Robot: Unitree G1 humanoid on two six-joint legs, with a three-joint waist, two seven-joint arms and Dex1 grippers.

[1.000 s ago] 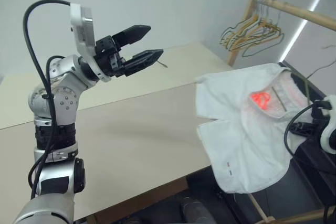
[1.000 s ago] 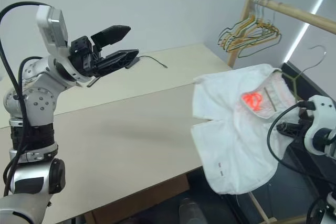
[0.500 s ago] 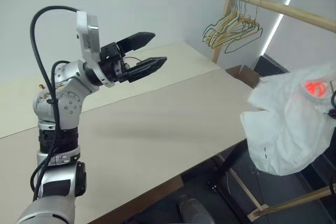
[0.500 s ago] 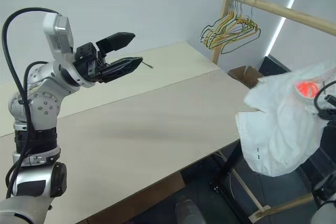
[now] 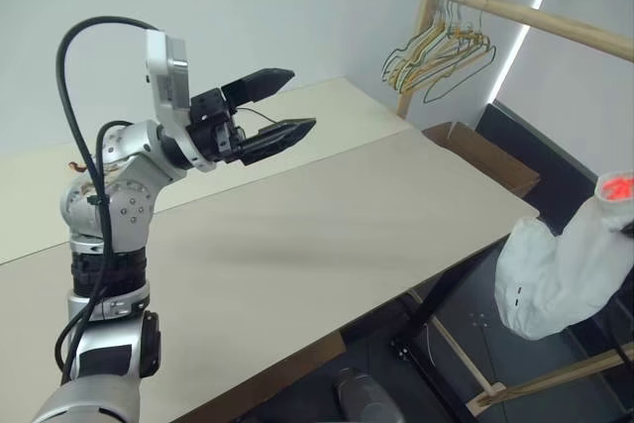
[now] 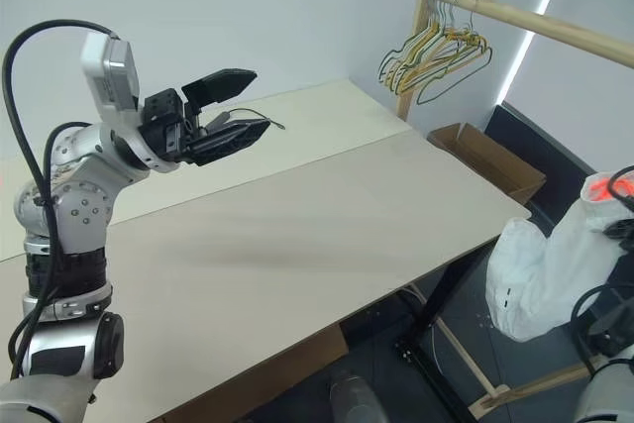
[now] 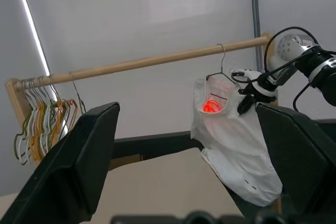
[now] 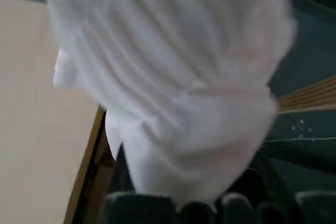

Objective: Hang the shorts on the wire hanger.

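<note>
The white shorts (image 5: 560,274) hang bunched past the table's right edge, with a red glow at their top. In the left wrist view the shorts (image 7: 231,140) drape from the thin wire hanger (image 7: 222,69), whose hook reaches the wooden rod (image 7: 157,62). My right gripper (image 7: 245,98) is at the waist of the shorts, beside the hanger's shoulder. The right wrist view looks straight onto the shorts (image 8: 178,93) from close up. My left gripper (image 5: 282,106) is raised over the table's far left side, open and empty.
The beige table (image 5: 297,235) spans the middle. A bunch of yellow and green hangers (image 5: 441,47) hangs at the rod's far end by the wooden post. A cardboard box (image 5: 485,158) sits on the floor beyond the table. Rack feet (image 5: 515,383) cross the floor at the right.
The shorts have swung right, off the table, and now hang lower beyond its right edge with the right arm. The view also panned right. My left gripper stayed put.
</note>
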